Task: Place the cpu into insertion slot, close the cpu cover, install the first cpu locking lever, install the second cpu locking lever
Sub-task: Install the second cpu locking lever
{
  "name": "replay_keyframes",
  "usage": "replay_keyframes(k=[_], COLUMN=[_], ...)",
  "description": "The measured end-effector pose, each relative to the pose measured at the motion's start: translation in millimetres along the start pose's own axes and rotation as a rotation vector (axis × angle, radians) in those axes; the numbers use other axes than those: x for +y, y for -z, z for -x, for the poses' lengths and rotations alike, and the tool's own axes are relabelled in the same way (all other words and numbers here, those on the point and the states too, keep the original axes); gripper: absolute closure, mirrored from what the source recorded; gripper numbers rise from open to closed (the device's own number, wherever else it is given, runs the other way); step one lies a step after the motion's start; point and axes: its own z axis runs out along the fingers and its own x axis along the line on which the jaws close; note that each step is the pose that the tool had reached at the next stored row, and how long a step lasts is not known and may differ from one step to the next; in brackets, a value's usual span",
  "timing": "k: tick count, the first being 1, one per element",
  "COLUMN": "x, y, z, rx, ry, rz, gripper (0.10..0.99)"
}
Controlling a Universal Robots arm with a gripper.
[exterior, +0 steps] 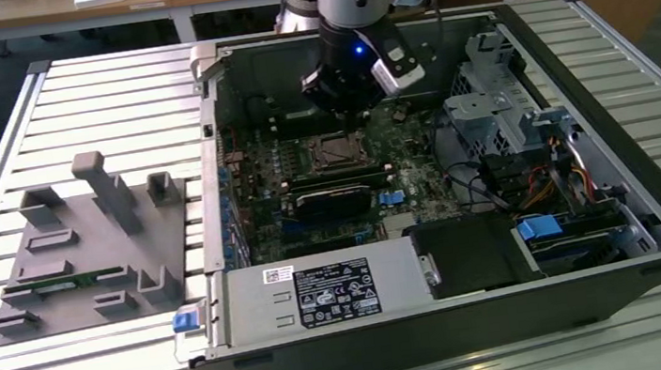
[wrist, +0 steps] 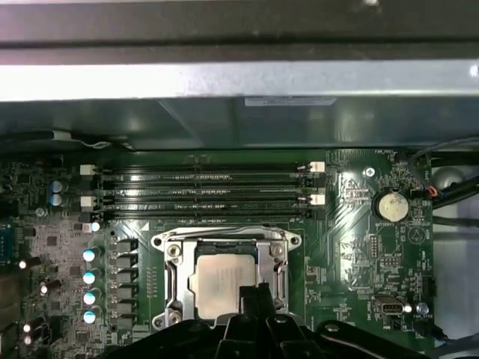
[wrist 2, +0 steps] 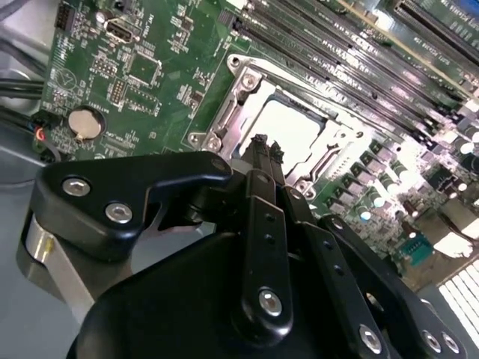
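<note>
Even daylight fills the exterior view, while in the second wrist view glare whitens the cpu (wrist 2: 293,129) and the close gripper (wrist 2: 263,149) looks soft.

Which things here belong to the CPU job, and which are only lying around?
Belonging to the job:
- the cpu, already seated in the insertion slot
- the cpu cover, closed down around the chip
- the gripper, just above the socket

Just lying about:
- the grey fixture block on the table
- the memory slots
- the coin battery
- the power supply
</note>
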Motion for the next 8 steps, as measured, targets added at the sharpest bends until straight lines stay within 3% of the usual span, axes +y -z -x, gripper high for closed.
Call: replay_keyframes(k=[8], x=[-8.2], y=[0.9], z=[0.3], rx=[0.0], ry=[0.0], rz=[0.0], gripper=[0.984])
